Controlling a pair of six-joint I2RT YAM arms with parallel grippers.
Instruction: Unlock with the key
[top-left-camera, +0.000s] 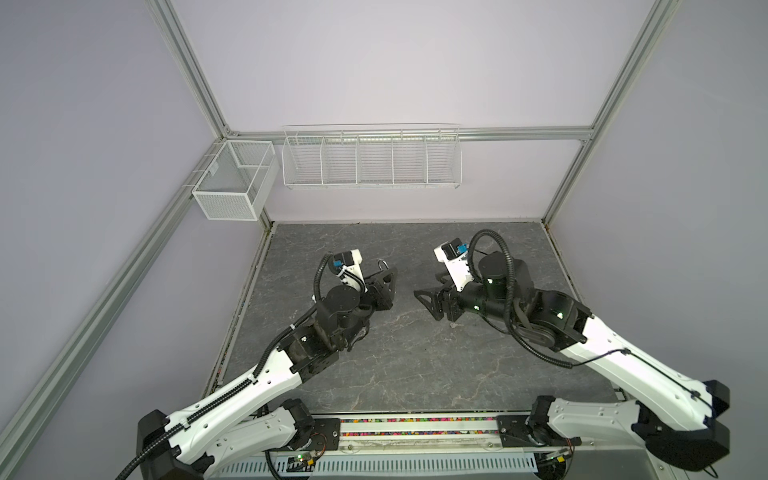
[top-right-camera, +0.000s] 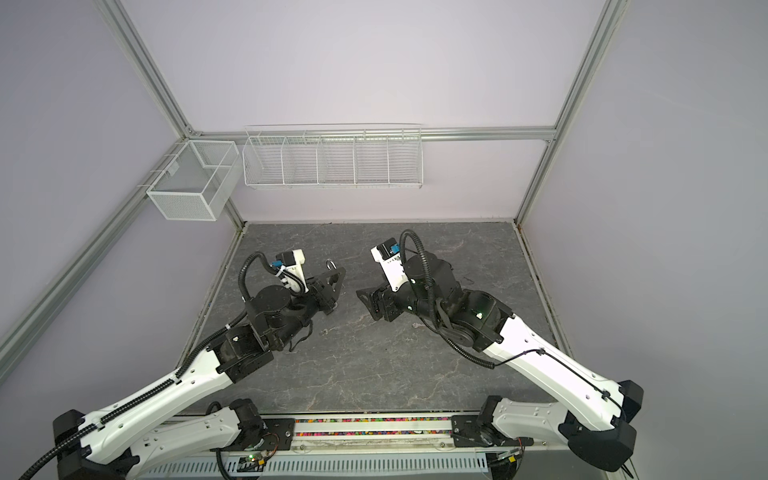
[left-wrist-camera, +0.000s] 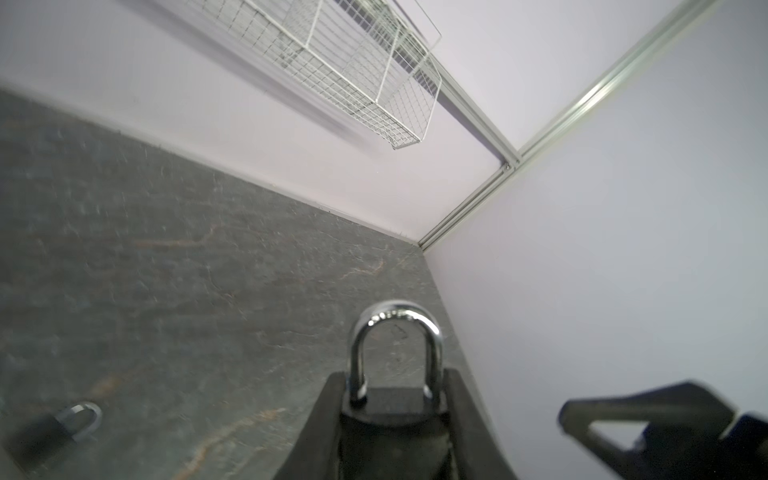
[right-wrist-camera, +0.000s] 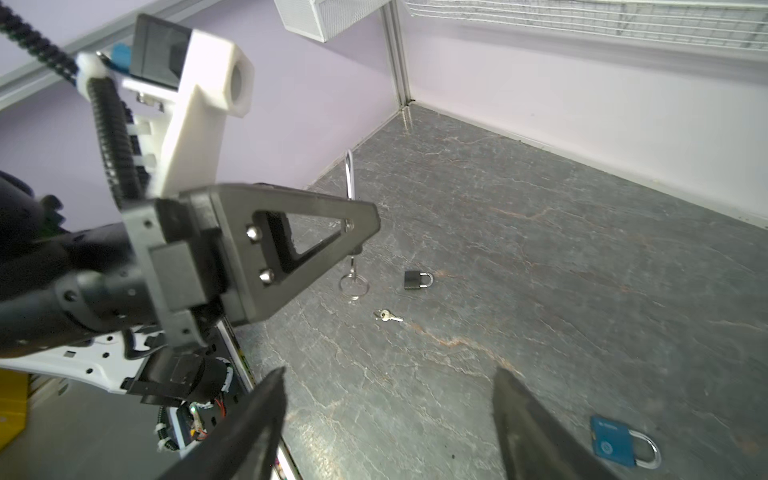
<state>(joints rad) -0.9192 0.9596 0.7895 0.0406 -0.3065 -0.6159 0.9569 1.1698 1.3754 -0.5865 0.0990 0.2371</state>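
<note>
wire rack (top-left-camera: 374, 166); padlock (left-wrist-camera: 394, 402) in left gripper (left-wrist-camera: 395, 376)

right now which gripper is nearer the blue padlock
Right. The right gripper is open, close to the blue padlock; the left gripper holds a dark padlock farther off.

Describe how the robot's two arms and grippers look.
The left arm and right arm have white shell links, black joints and ribbed black cable conduit running alongside. Green indicator lights glow on the right arm's joints. The left gripper and right gripper each have black fingers with triangular cut-outs, under a white camera bracket.
</note>
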